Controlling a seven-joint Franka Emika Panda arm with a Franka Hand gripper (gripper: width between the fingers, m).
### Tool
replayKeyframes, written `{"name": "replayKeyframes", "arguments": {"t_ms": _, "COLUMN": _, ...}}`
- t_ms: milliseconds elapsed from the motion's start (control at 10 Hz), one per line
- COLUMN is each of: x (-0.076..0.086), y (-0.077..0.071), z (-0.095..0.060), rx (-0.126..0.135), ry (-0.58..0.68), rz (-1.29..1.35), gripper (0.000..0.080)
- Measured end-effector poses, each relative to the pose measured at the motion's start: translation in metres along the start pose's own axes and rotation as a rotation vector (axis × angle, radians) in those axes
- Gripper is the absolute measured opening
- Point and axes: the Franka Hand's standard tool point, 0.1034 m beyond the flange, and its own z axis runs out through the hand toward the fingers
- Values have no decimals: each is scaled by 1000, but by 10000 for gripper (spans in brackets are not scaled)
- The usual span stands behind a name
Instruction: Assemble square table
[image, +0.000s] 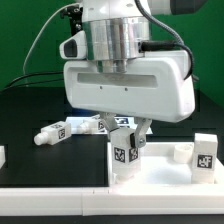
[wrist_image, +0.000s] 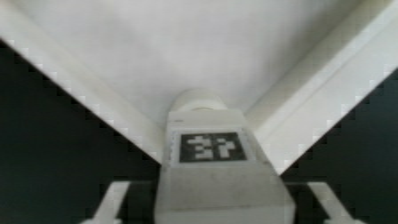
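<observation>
Loose legs nearby, jaws clamping upright leg

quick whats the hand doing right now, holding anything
hand: closed on the upright white leg, one finger on each side

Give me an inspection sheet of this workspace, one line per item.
Surface: black table; white border strip in the exterior view's foreground.
Job's things: one leg upright over the white panel; second leg and third leg lying on the table; tagged white piece upright at the exterior view's right.
Clutter: nothing seen.
Grippers: gripper straddles the upright leg; jaws closed on it.
Cables: black cable behind the arm.
Surroundings: green backdrop.
</observation>
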Motion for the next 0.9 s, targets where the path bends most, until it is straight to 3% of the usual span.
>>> {"name": "replayKeyframes", "arguments": {"t_ms": 100, "x": 0, "y": 2, "z": 0, "rx": 45, "ry": -5, "rz": 199, "gripper": 289}}
{"name": "replayKeyframes", "arguments": {"t_ms": 200, "x": -5, "y": 1, "z": 1, "rx": 65, "ry": -12, "rz": 396, "gripper": 291}}
{"name": "replayKeyframes", "arguments": {"t_ms": 400, "x": -5, "y": 1, "z": 2, "rx": 70, "ry": -23, "rz": 442, "gripper": 300}}
{"name": "replayKeyframes", "arguments": {"t_ms": 500, "x": -6, "y": 1, "z": 2, "rx": 66, "ry": -24, "rz": 386, "gripper": 300}}
{"name": "replayKeyframes", "arguments": {"t_ms": 600, "x": -9, "y": 1, "z": 1, "rx": 33, "ry": -40, "rz": 272, "gripper": 485}}
{"name": "replayKeyframes", "arguments": {"t_ms": 700, "x": -9, "y": -1, "z": -2, "rx": -1, "ry": -48, "rz": 68, "gripper": 485}}
{"name": "replayKeyframes", "arguments": {"t_ms": 800, "x": -10, "y": -3, "z": -4, "rx": -16, "ry": -44, "rz": -100, "gripper": 611}}
{"name": "replayKeyframes", "arguments": {"t_ms": 900, "x": -12, "y": -2, "z": -3, "rx": -23, "ry": -56, "rz": -189, "gripper": 642}}
